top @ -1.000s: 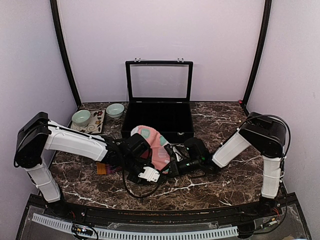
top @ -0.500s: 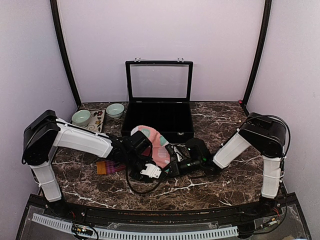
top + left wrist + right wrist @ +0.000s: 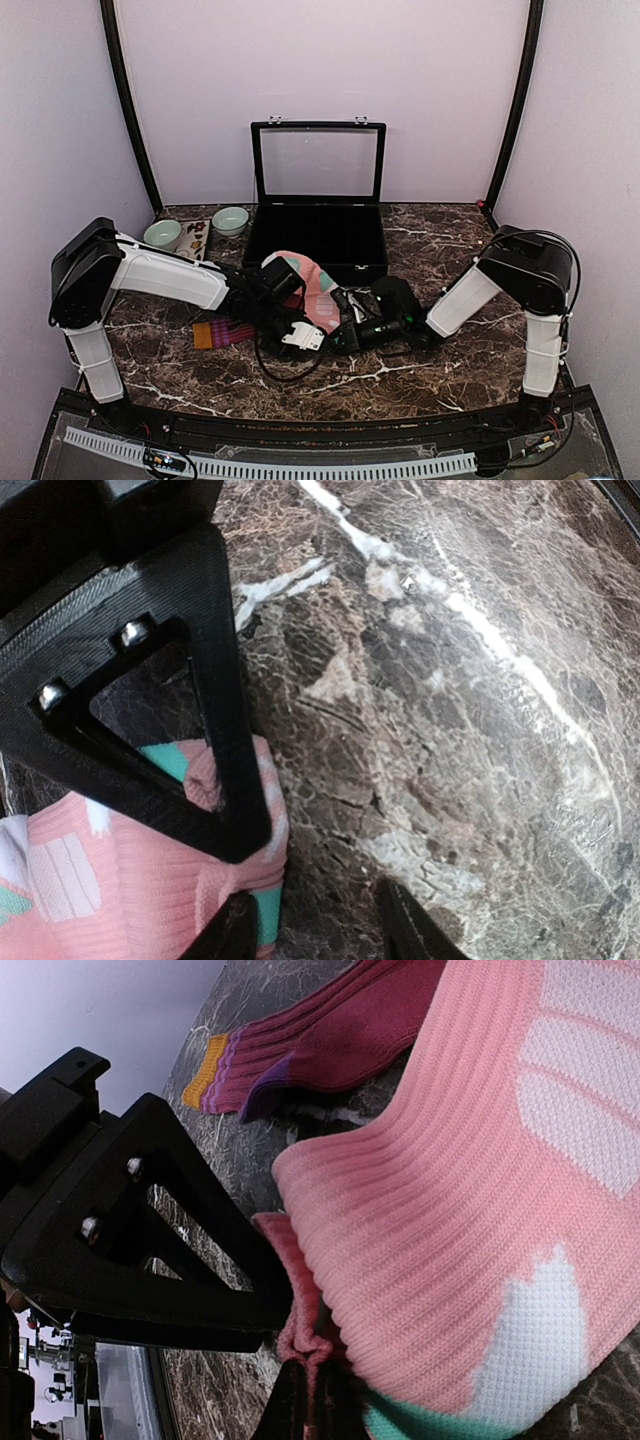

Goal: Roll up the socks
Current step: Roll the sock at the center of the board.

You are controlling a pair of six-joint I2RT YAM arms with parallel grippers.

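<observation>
- Dark marble table [image 3: 400, 385] under lilac walls, with both arms meeting at its middle.
- Between them the salmon-pink sock [image 3: 310, 280] arches up. Its long axis runs from the back toward the near edge, and its near end sits at both claws.
- Clenched on that sock's folded edge is the right gripper [image 3: 300, 1355]. Just beside it the left gripper [image 3: 245, 885], jaws partly apart, is empty.
- Left of both lies the maroon sock [image 3: 222, 333] — flat, lengthwise left to right, orange cuff outward — so the left arm is nearer.

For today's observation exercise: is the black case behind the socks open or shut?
Open. The black case has its windowed lid standing upright, showing the dark inside.
</observation>
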